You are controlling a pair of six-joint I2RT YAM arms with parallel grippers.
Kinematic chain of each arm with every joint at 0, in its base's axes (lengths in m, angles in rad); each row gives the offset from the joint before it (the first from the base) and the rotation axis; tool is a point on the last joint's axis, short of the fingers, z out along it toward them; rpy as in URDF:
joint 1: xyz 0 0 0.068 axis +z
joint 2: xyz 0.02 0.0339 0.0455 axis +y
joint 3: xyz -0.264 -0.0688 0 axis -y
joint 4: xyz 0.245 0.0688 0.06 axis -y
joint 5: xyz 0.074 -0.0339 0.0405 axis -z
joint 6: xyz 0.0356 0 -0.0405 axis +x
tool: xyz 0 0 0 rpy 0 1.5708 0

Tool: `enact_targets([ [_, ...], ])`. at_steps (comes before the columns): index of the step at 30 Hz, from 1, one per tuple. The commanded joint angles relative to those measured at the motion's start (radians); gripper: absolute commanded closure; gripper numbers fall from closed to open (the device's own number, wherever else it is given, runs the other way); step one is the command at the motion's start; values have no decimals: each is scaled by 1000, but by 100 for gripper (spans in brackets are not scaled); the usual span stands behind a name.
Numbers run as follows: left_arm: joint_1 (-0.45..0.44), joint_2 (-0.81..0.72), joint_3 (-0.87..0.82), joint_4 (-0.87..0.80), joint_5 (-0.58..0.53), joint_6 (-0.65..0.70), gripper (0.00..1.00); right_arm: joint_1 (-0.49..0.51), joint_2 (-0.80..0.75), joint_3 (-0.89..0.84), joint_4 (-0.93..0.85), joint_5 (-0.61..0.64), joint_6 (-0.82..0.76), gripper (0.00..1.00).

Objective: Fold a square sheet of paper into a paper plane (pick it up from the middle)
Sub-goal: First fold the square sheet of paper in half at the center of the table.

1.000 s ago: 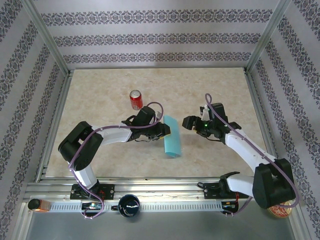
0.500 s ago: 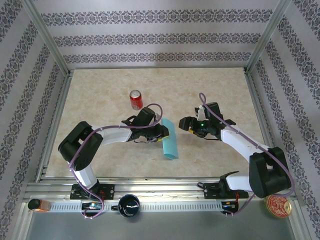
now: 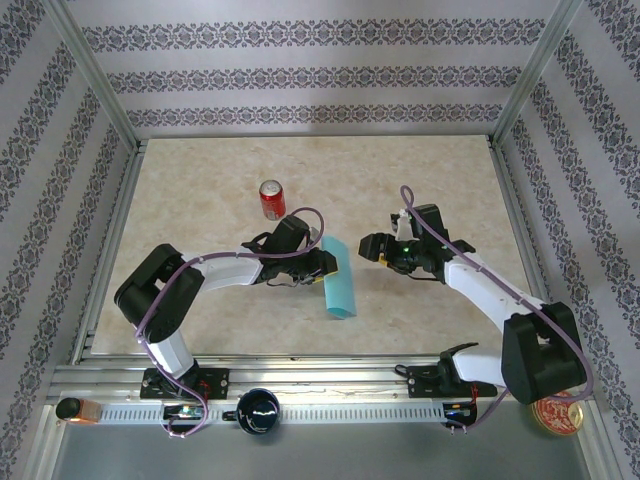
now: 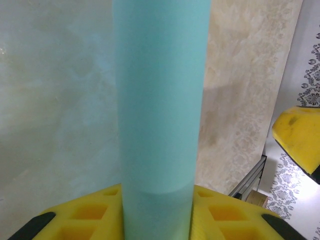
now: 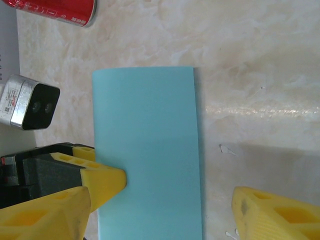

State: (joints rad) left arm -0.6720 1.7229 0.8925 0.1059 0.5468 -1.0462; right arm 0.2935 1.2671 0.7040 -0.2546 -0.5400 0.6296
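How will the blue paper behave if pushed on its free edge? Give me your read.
Probably floppy: the paper is thin and bows in a soft curve from the left gripper. Likely very light: that single pinch at its side seems to hold it up. A push from the open right gripper would probably bend it rather than slide it.

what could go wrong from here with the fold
1. The left tool pinches the paper only at one edge; a nudge from the open right tool could twist it or pull it free.
2. The red can stands close behind the left arm; a swing back might topple it.
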Motion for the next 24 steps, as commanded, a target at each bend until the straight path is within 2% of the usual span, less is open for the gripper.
enact_targets([
  [1,11,20,-6,17,9,46,66,24,-32,-18,-13,9,21,25],
  [5,17,30,16,-55,-15,104,65,39,-45,-34,-23,26,28,25],
  [14,41,69,33,-52,-20,135,64,53,-59,-75,-23,43,50,25],
  [24,51,76,87,-194,-79,227,54,74,-45,-72,-17,53,62,25],
])
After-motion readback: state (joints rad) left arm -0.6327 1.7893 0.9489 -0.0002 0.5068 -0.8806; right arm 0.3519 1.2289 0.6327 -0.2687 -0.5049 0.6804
